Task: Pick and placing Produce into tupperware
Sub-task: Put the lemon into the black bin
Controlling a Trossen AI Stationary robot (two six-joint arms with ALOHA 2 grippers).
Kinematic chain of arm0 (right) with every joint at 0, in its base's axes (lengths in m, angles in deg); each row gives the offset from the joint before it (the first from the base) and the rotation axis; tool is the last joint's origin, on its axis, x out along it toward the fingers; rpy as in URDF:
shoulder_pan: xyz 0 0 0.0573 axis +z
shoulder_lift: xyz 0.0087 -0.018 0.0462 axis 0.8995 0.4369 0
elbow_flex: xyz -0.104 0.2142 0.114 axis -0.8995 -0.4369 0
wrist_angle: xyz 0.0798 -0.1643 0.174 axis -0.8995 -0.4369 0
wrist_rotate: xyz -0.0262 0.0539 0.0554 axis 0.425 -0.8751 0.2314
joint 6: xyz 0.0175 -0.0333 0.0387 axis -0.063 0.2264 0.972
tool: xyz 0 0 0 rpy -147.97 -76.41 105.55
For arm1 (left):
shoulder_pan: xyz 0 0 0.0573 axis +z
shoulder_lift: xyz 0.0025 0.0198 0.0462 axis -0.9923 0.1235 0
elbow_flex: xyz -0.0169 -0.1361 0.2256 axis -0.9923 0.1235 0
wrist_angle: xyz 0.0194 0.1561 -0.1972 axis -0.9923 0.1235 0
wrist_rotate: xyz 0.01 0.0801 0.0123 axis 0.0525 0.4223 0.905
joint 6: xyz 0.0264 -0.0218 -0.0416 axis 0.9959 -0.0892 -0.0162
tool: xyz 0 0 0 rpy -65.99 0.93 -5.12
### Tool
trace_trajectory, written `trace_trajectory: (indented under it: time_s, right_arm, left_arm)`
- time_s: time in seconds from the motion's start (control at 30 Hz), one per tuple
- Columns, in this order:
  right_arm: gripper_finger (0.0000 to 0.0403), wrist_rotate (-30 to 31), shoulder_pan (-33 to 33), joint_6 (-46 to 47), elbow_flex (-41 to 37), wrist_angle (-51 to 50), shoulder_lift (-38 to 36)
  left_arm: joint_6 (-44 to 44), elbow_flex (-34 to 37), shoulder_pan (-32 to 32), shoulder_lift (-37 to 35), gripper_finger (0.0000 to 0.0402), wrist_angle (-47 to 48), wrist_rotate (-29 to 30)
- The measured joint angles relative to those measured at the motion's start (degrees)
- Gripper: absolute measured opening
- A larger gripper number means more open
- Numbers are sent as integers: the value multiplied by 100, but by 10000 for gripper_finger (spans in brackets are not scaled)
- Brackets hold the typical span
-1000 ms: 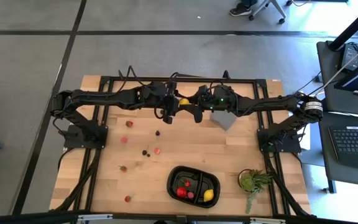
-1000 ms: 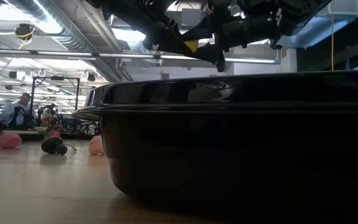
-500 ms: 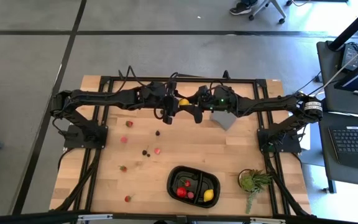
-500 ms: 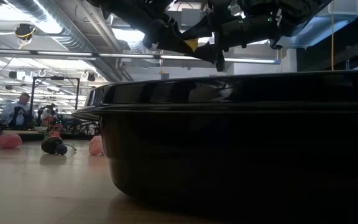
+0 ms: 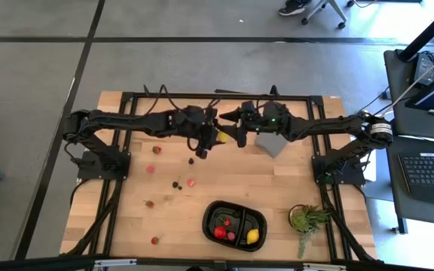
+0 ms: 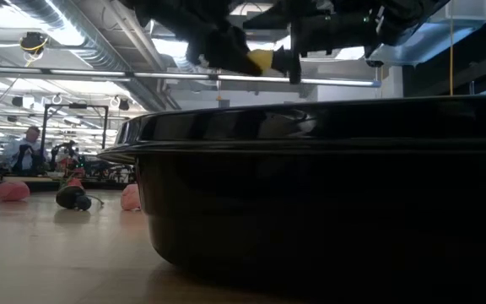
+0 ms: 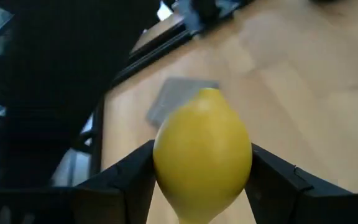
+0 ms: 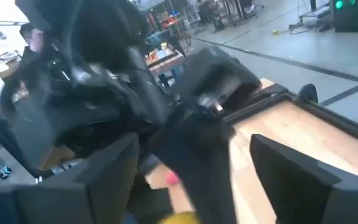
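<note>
High view, left end effector (image 5: 215, 137): held over the far middle of the tabletop (image 5: 232, 173), clamped on a lemon (image 5: 221, 137).
High view, right end effector (image 5: 232, 122): just beside the left one, on its far side; fingers apart, nothing seen between them.
High view, tray (image 5: 234, 224): near the front edge, right of centre, well apart from both arms; a second lemon (image 5: 252, 236) and red pieces (image 5: 221, 232) lie inside.
High view, loose produce: red bits (image 5: 157, 150) and dark berries (image 5: 176, 184) are scattered on the left half of the tabletop.
High view, other items: a grey block (image 5: 271, 143) lies under the right arm; a plant (image 5: 307, 219) stands right of the tray.
Low view, tray (image 6: 327, 186): its black wall fills most of the frame.
Low view, lemon (image 6: 260, 60): seen high above the tray rim, among the dark arm parts.
Low view, background: pink pieces (image 6: 12, 190) and a dark berry (image 6: 73, 198) rest on the tabletop; a person (image 6: 29, 150) is seated far behind.
Left wrist view, lemon (image 7: 202, 163): gripped on both sides by the dark fingers (image 7: 124, 182), above the wood; the grey block (image 7: 174, 99) lies beyond.
Right wrist view, fingers (image 8: 294, 171): spread wide, with the left arm's dark body (image 8: 104, 81) close ahead and a yellow sliver of lemon (image 8: 178, 218) at the edge.
</note>
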Motion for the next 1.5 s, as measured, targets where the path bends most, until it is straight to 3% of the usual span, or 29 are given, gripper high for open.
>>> trace_trajectory:
  time_s: [0.1,0.97,1.17,1.33,1.5]
  right_arm:
    - [323,-1,2,130,-30,-162,44]
    - [308,-40,98,305,-33,-384,35]
    - [305,-34,98,299,-36,-256,36]
    - [277,-11,96,297,-42,-253,37]
    - [213,27,92,263,-44,-264,39]
  left_arm:
    - [10,-29,-58,-42,202,-231,130]
    - [543,-28,-279,-44,201,-508,1642]
    - [641,-28,-290,-50,197,-591,1682]
    - [560,-28,-292,-50,201,-559,1656]
    - [553,-31,-294,-59,200,-558,1639]
